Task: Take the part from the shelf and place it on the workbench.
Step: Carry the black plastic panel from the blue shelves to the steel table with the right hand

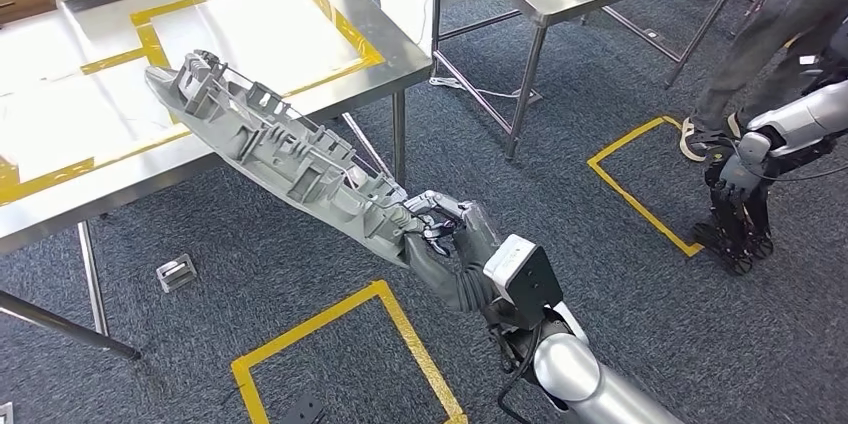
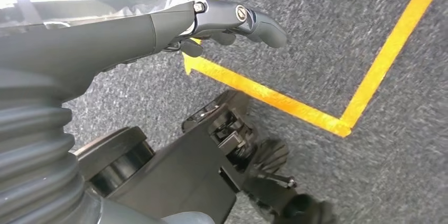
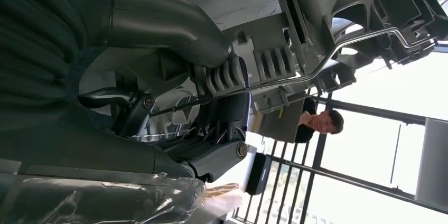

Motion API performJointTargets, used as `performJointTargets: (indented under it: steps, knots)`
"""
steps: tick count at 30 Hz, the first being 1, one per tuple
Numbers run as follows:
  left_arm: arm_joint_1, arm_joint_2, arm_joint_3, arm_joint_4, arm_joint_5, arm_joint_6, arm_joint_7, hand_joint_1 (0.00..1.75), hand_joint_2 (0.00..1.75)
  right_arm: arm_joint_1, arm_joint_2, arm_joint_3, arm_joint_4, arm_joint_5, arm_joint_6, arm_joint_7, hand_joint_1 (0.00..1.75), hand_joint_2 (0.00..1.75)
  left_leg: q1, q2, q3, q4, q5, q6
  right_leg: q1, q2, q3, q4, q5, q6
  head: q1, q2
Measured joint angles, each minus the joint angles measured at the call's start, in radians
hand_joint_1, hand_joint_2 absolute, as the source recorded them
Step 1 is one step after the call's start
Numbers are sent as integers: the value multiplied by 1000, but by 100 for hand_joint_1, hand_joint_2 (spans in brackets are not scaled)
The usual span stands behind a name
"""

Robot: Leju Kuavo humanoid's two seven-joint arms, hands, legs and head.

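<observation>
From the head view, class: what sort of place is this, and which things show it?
Probably a factory-style robot test area: steel workbench marked with yellow tape, taped yellow floor squares on carpet, and a grey moulded part held by the right hand.

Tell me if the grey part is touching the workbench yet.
Cannot tell. In the head view the part, held by the right hand, overlaps the workbench edge; neither contact nor gap shows plainly.

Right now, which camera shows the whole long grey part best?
The head view: the whole part shows, from the end the right hand grips to its tip over the workbench. The right wrist view sees its ribs close up. The left wrist view looks at the floor.
</observation>
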Motion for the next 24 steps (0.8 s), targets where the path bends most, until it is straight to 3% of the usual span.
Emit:
performJointTargets:
  steps: [2, 7, 8, 10, 12, 13, 15, 16, 17, 21, 23, 24]
  knots:
    - [-3, 1, 0, 0, 0, 0, 2, 0, 175, 0, 0, 0, 1, 0, 0, -3, 175, 175, 1, -5, -3, 12, -10, -15, 0, 6, 32, -81, 25, -5, 0, 0]
    - [-3, 1, 0, 0, -1, 0, 3, 0, 175, -1, 1, -1, 2, 0, -2, -7, 175, 175, 8, -5, -13, 36, -30, -43, 6, 7, 44, -97, 8, -47, -8, 0]
    - [-4, 1, 0, 0, -1, 0, 3, 0, 175, -1, 1, -1, 2, 0, -2, -7, 175, 175, 8, -3, -32, 78, -49, -46, 6, 5, 51, -100, 5, -54, -10, 0]
    - [-4, 0, 0, 0, -1, 0, 3, 0, 175, -2, 2, -1, 2, 0, -3, -9, 175, 175, 8, -2, -103, 210, -92, -46, 10, 2, 62, -101, -2, -65, -14, 0]
    - [-1, 0, 0, 0, -1, 0, 3, 0, 175, -2, 2, -1, 3, 0, -3, -10, 175, 175, 7, -2, -162, 291, -94, -43, 15, 3, 73, -101, -12, -69, -15, 0]
    - [0, 0, 0, 0, -1, 0, 3, 0, 175, -2, 2, -1, 3, 0, -3, -10, 175, 175, 7, -2, -166, 278, -66, -40, 17, 4, 82, -101, -18, -69, -15, 0]
    - [1, 1, 0, 0, -1, 0, 3, 0, 175, -1, 2, -1, 4, 0, -3, -10, 175, 175, 3, -2, -130, 169, 17, -29, 18, 5, 101, -101, -32, -65, -15, 0]
    - [0, 2, 0, 0, -1, 0, 3, 0, 175, -2, 2, -1, 5, 0, -4, -10, 175, 175, -1, -1, -109, 114, 47, -24, 20, 5, 108, -101, -38, -61, -15, 0]
    - [0, 3, 1, 0, -1, 0, 4, 0, 175, -3, 2, -1, 5, 0, -4, -11, 175, 175, -5, 0, -92, 74, 60, -18, 20, 5, 112, -101, -43, -55, -16, 0]
    - [0, 4, 2, 0, -2, 0, 4, 0, 175, -3, 2, -2, 5, 0, -4, -11, 175, 175, -10, 0, -68, 23, 35, -1, 20, 1, 107, -104, -52, -32, -17, 0]
    - [-1, 6, 5, 0, -2, 2, 3, 0, 175, -3, 1, -3, 5, 0, -4, -10, 175, 175, -5, -1, -58, 13, 32, 9, 19, 0, 82, -52, -78, -24, -15, 0]
    - [-2, 5, 6, 0, -2, 3, 3, 0, 175, -3, 1, -3, 5, 0, -4, -10, 175, 175, -5, -1, -54, 11, 29, 13, 18, 1, 51, 3, -98, -22, -13, 0]
